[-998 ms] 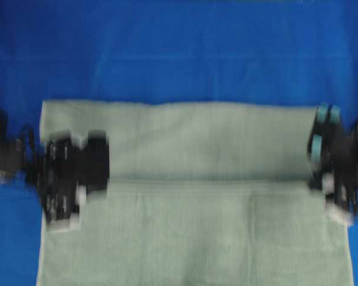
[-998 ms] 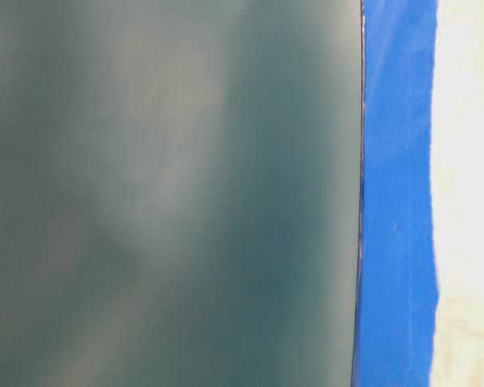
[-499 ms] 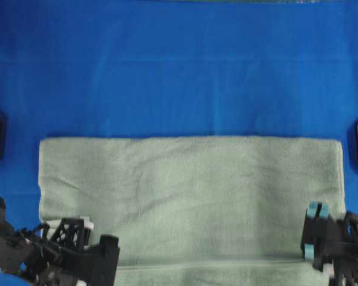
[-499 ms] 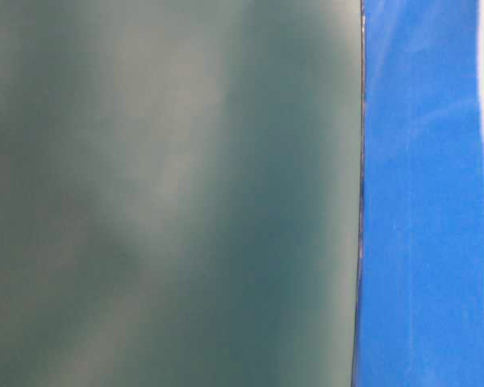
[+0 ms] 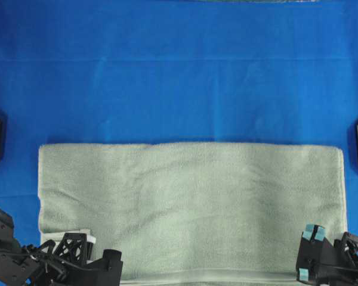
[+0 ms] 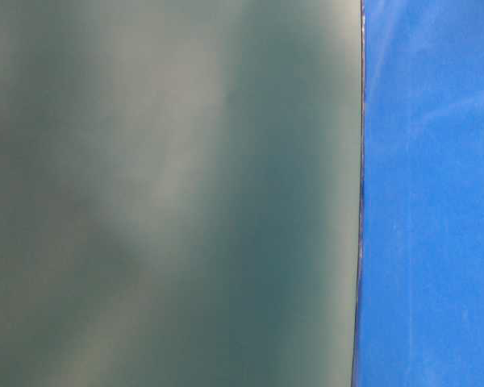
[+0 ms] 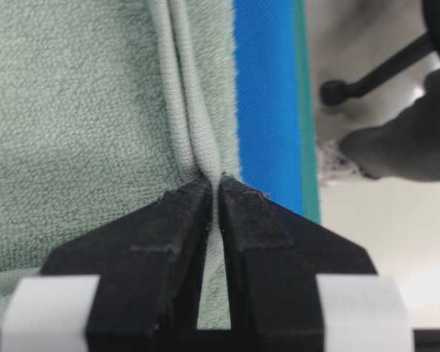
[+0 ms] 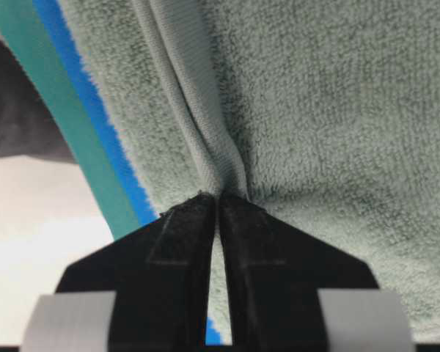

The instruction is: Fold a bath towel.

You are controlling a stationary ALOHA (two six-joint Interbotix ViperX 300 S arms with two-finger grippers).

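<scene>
One bath towel (image 5: 191, 208) lies folded, its hem pinched by two pincers: left pincer (image 7: 214, 192), right pincer (image 8: 218, 202).

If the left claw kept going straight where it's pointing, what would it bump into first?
The towel. The left claw is already shut on its doubled hem, and more towel stretches straight ahead; depth beyond is hard to judge.

The bath towel (image 5: 191, 208) is pale sage green, its pile faintly speckled (the flat hem (image 7: 187, 110) a shade greyer). The table cover (image 5: 179, 77) beneath is bright plain blue, edged with a teal strip (image 8: 81, 154). Both grippers are black, the right gripper (image 5: 307, 253) carrying light blue pads, the left gripper (image 7: 214, 192) white tape bands.
</scene>
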